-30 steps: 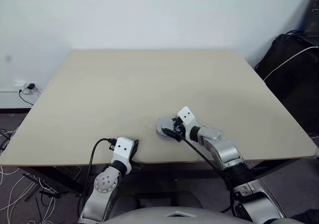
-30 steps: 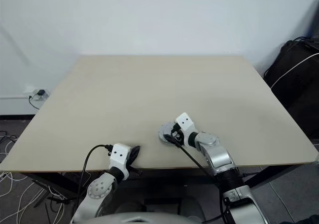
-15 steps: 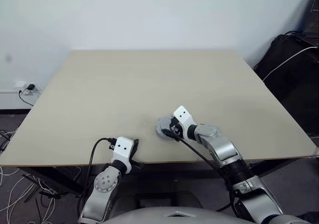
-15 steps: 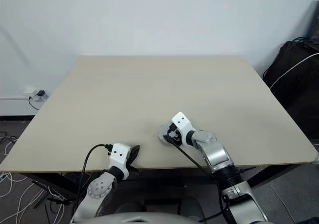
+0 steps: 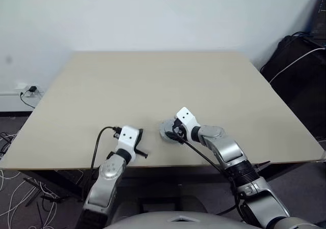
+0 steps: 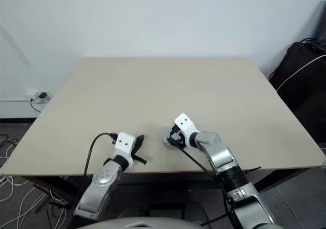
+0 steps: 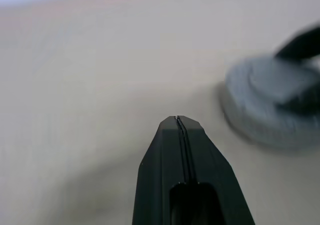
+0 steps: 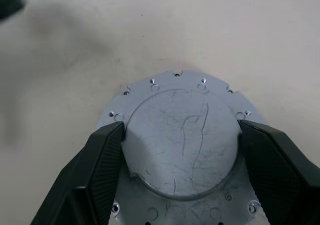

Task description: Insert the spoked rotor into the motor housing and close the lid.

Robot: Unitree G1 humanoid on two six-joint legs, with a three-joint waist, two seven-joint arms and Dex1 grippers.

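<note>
Near the table's front edge lies the lid [image 8: 180, 155], a round silver-grey disc with a scratched, raised smooth centre over a flange ringed with small holes; it is also seen as the lid [image 5: 164, 131]. My right gripper [image 8: 181, 130] reaches down onto it, its two black fingers [image 8: 107, 150] pressed against opposite sides of the raised centre. To the left of it, my left gripper [image 5: 139, 135] hovers low over the table edge, shut and empty, pointing toward the lid [image 7: 265, 105]. The spoked rotor and the motor housing's windings are hidden.
The beige table [image 5: 153, 81] stretches wide and bare behind the lid. A black bag with a white cable [image 5: 300, 61] stands off the right side. A wall socket with a plug [image 5: 28, 89] and loose cables sit low at the left.
My left arm has risen and come forward from below the table edge, closer to the lid. The right wrist has tipped down slightly while its grip and the lid stay in place.
</note>
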